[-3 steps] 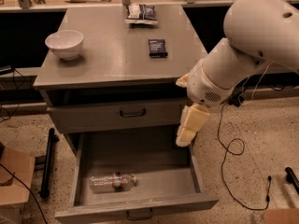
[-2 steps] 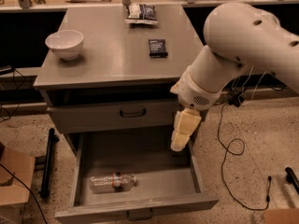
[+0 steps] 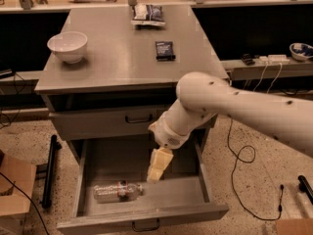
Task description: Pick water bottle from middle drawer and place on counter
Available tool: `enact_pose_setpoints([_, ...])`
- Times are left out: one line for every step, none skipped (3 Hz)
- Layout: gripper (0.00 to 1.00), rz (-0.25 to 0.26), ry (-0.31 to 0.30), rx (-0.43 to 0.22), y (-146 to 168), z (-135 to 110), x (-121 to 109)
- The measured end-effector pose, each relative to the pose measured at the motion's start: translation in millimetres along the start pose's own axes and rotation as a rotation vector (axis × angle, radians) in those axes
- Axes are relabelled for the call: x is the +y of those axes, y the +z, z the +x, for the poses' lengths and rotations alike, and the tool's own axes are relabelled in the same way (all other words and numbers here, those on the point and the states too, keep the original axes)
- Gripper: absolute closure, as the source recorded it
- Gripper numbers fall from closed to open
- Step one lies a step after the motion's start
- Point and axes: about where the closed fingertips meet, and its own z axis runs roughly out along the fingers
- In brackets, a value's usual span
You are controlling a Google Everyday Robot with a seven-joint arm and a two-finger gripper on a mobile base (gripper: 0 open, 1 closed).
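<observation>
The water bottle (image 3: 117, 191), clear and ribbed with a pale label, lies on its side on the floor of the open middle drawer (image 3: 176, 195), towards its front left. My gripper (image 3: 155, 175) hangs from the white arm over the drawer's middle, its cream fingers (image 3: 159, 164) pointing down and left. It sits a little right of and above the bottle's cap end, not touching it. The grey counter (image 3: 122, 58) lies above.
On the counter stand a white bowl (image 3: 68, 46) at the left, a dark packet (image 3: 165, 50) in the middle and a snack bag (image 3: 147, 14) at the back. A shut drawer front with a dark bar handle (image 3: 138, 118) is above the open drawer. A cardboard box (image 3: 14, 185) sits on the floor at the left.
My arm has swung left and down, bringing the gripper from beside the drawer's right wall to over its middle, closer to the bottle. The bottle has not moved.
</observation>
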Motion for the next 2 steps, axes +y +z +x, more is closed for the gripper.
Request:
enact_pose_setpoints([0.00, -0.039, -0.004, -0.087, 58.8, 1.2, -11.7])
enact_pose_setpoints([0.00, -0.051, 0.005, -0.094, 68.7, 5.1, -12.2])
